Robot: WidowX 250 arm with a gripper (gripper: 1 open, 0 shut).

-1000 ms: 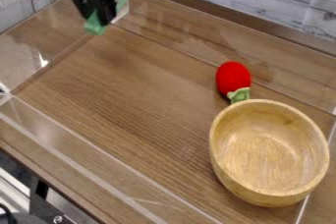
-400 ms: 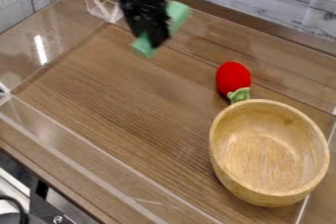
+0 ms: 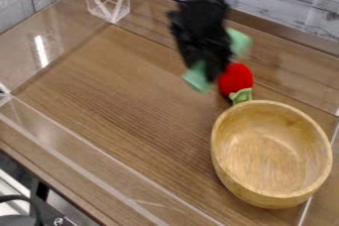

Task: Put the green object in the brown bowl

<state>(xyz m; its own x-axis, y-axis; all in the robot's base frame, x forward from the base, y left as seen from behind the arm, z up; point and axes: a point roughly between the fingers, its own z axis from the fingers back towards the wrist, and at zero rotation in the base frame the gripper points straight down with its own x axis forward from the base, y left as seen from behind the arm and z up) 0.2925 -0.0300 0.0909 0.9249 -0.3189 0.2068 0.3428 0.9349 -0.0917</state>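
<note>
We had the gripper (image 3: 204,59) clamped on the green object (image 3: 212,63), block carried clear of the worktop (image 3: 106,101). Grasp and lift looked done; placement wasn't. The brown bowl (image 3: 273,153) sat empty, below and right of the gripper, near but apart. A red strawberry toy (image 3: 236,79) sat just beside the block, between gripper and bowl. Clear walls fenced the worktop; open room lay left.
</note>
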